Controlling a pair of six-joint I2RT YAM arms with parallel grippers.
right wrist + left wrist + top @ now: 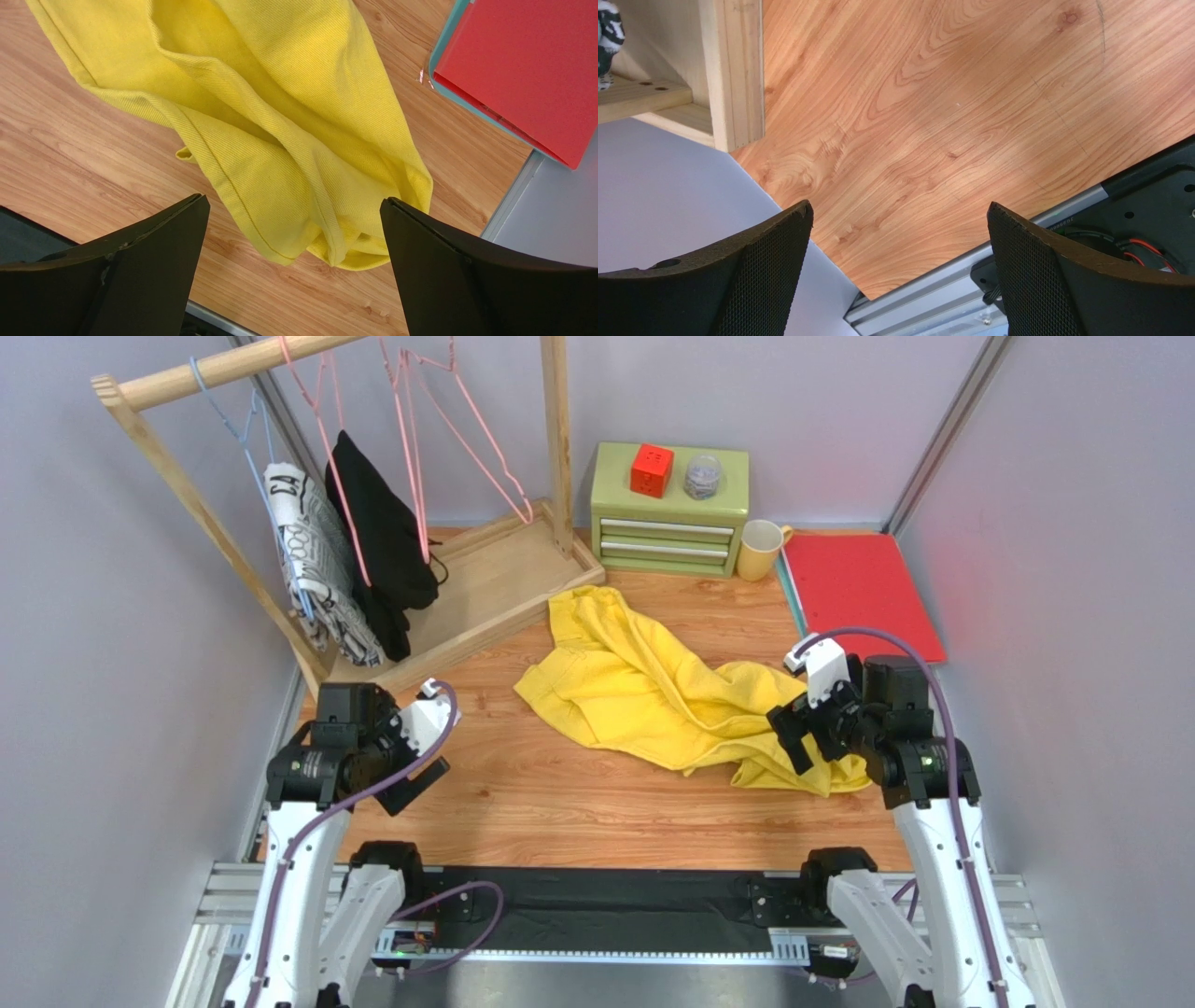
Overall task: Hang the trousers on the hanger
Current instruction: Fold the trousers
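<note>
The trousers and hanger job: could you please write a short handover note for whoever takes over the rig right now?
Left gripper: jaws open, empty, over bare table beside the base of the rack.
Right gripper: jaws open, above the near right end of the trousers, nothing gripped.
Trousers: crumpled in a heap mid-table.
Hanger: a pink one hangs empty on the rack's rail, among others like it.
Done: nothing yet; neither item is held.
Left: grip the trousers, fetch the hanger, and drape the trousers over it.
</note>
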